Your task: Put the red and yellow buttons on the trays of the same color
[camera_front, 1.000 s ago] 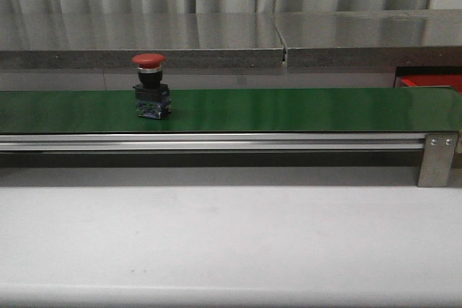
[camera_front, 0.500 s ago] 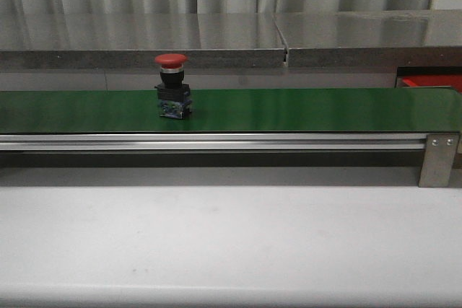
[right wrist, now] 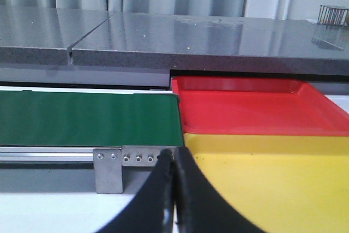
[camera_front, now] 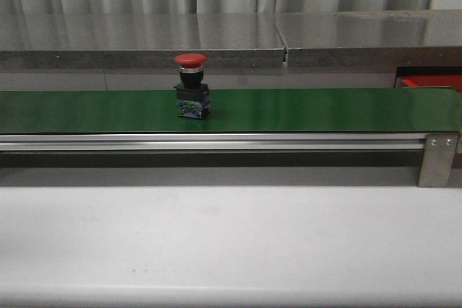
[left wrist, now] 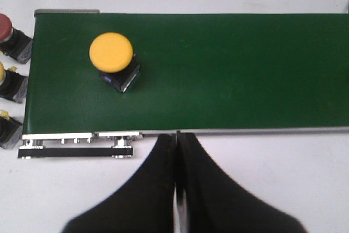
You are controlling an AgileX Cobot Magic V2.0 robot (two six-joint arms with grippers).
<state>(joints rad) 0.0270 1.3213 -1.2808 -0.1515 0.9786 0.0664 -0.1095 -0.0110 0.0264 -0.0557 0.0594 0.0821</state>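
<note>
Front view: a red mushroom-head push button on a black switch body (camera_front: 191,86) stood upright on the green conveyor belt (camera_front: 325,110), left of centre, far from the belt's right end; no arm showed here. It sat on its square base, so prob. stable for a top pinch.

Left wrist view: the left claw (left wrist: 176,140) was clenched, fingers pressed together w/ nothing between, hanging over the white desk (left wrist: 283,178) just beside the belt's rail. A yellow mushroom-head button on a black base (left wrist: 113,58) sat on the belt near its end. Spare buttons (left wrist: 12,64) lined the desk off that end, likely queued for feeding.

Right wrist view: the right claw (right wrist: 173,159) was likewise clenched and empty, near the belt's other end. The red plastic tray (right wrist: 245,107) and yellow plastic tray (right wrist: 262,178) sat touching, right at the belt's end, presumably so drops are short.
</note>
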